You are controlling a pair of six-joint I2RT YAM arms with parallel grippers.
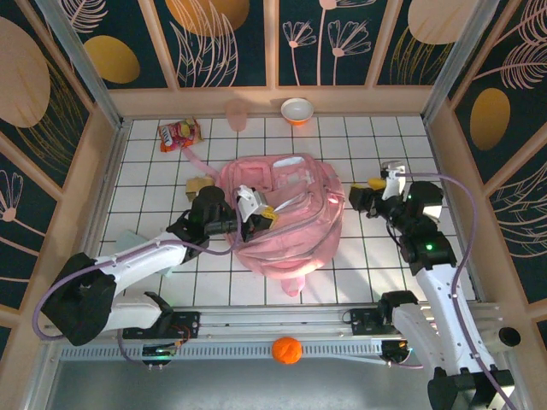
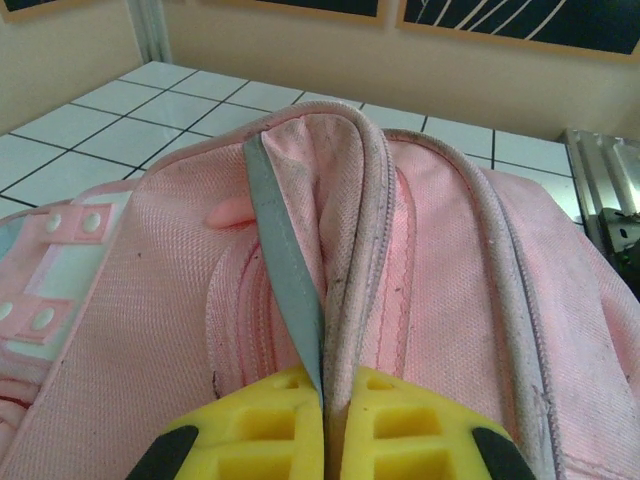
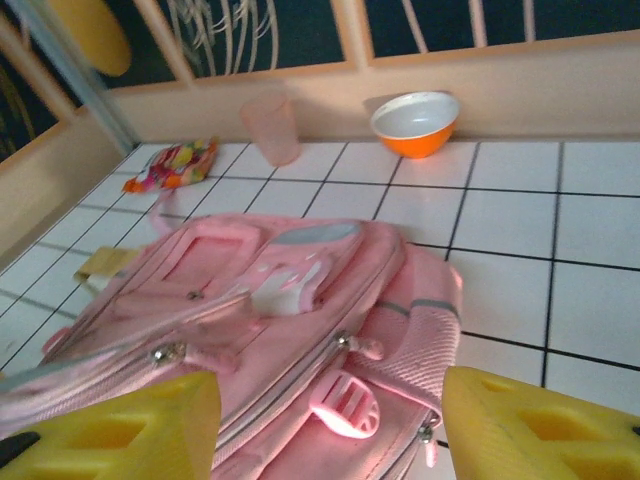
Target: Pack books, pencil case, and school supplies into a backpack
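The backpack (image 1: 286,218) lies flat near the middle of the tiled counter (image 1: 385,265), its zipped pockets facing up. Its long axis runs roughly from the far wall toward the arms, leaning a little to the left at the far end. One pink strap (image 1: 195,161) trails off its far-left corner toward the snack packet (image 1: 179,134), and another tab of pink pokes out at its near end. Which end is the top I cannot tell.

The left pincer (image 1: 261,213) reaches in from the left and sits over the bag's left half. In the left wrist view it (image 2: 325,400) is clenched on a raised fold of the bag (image 2: 450,300): the yellow fingers (image 2: 250,420) meet on a grey trim strip and a zip edge, which stand up in a ridge running straight away from the camera.

The right pincer (image 1: 373,186) hangs just off the bag's right side, pointing left at it. In the right wrist view it (image 3: 330,430) is released, with its fingers (image 3: 120,430) spread wide and nothing between them; the bag (image 3: 250,300) lies beyond them, stretching away toward the far left.

A tan block (image 1: 199,185) of the school supplies rests on the counter just beside the bag's left edge. A pink cup (image 1: 237,114) and an orange bowl (image 1: 297,110) stand along the far wall, well apart from the bag.
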